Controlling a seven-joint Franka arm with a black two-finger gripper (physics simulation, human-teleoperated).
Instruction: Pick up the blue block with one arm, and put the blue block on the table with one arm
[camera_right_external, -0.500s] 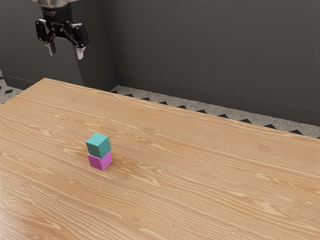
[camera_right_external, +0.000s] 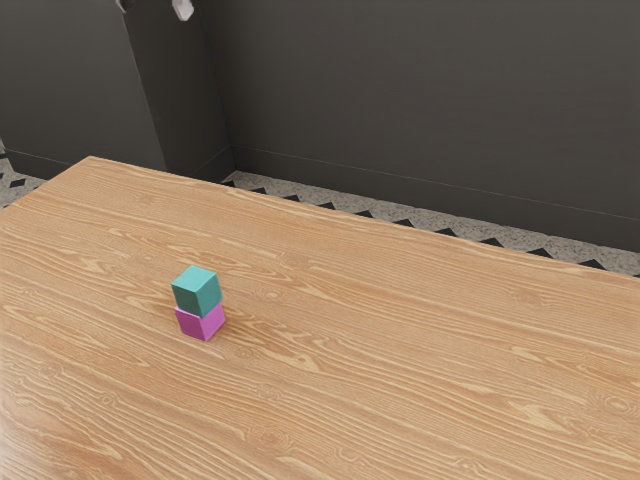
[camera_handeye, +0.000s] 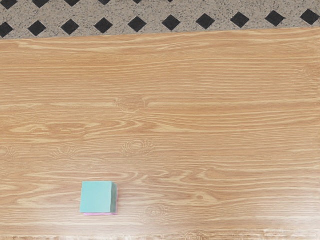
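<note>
You're in an indoor rm, exact type unclear
You've got a wood-grain tabletop (camera_right_external: 430, 350), dk gray wall (camera_right_external: 420, 100), speckled flr (camera_handeye: 155, 11) w/ blk diamonds (camera_handeye: 137, 24).

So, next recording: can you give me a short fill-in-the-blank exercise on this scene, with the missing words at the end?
The teal block sits on ____ of the magenta block.
The number of blocks on the table, counting both levels, is ____.
With its fingertips apart and nothing between them, the pincer is ____, not shut.

Missing words: top; two; open
</note>
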